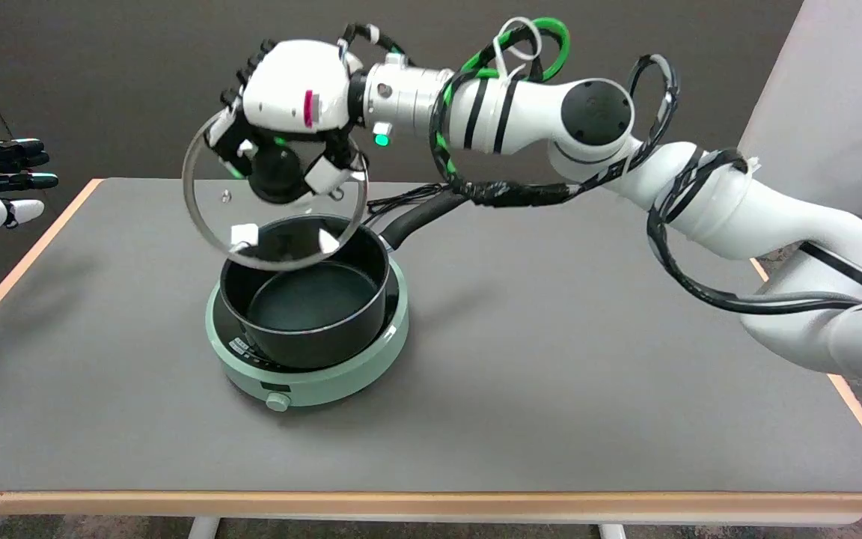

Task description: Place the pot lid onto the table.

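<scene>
Glass round lid (251, 224) tilted in right hand (292, 112); above black pot (307, 299)

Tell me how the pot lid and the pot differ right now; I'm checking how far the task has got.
The pot lid is clear glass with a black knob; the pot is black and opaque. The lid hangs tilted in the air, held at its knob by the right hand; the pot sits upright on the green cooker. The pot has a long handle, the lid none. Both are round and metal-rimmed.
</scene>
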Robot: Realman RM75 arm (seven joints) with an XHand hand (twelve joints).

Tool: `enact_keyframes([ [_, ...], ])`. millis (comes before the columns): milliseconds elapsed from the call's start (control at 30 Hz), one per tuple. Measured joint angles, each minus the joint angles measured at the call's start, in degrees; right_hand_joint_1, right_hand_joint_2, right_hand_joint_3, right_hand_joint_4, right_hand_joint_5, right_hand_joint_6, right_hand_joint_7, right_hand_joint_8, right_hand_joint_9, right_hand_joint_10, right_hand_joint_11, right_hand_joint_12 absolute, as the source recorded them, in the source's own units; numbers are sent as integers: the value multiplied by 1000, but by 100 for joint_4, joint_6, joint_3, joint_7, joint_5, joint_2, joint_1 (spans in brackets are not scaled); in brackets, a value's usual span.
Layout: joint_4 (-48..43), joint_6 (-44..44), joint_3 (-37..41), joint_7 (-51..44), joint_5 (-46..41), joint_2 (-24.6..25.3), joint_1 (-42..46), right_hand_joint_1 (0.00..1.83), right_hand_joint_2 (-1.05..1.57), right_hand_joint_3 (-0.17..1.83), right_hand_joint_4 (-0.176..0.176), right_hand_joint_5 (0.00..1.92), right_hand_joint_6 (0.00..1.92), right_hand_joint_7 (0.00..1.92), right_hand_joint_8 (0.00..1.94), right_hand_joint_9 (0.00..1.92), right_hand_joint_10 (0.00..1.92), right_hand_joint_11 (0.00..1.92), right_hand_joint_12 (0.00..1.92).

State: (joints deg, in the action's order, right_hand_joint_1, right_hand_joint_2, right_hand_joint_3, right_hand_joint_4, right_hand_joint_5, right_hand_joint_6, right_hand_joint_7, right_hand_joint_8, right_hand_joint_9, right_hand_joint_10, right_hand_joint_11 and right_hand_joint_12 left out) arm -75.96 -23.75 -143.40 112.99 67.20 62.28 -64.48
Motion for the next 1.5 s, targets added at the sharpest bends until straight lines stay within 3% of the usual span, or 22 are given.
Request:
enact_keyframes([
  [533, 721, 429, 1273, -127, -33, -71, 69, 1378, 739, 795, 176, 693, 1251, 957, 1300, 852, 1450, 708, 1551],
  [1100, 2214, 863, 3055, -635, 158, -127, 5, 1380, 734, 799, 176, 720, 1234, 962, 1294, 858, 1470, 739, 1540],
  [1367, 2771, 788, 3453, -810, -7, -450, 84, 1380, 733, 802, 176, 712, 1240, 962, 1296, 862, 1474, 726, 1542],
  [1500, 2985, 655, 3453, -867, -392, -855, 179, 1380, 734, 798, 176, 713, 1232, 963, 1292, 865, 1472, 733, 1536],
])
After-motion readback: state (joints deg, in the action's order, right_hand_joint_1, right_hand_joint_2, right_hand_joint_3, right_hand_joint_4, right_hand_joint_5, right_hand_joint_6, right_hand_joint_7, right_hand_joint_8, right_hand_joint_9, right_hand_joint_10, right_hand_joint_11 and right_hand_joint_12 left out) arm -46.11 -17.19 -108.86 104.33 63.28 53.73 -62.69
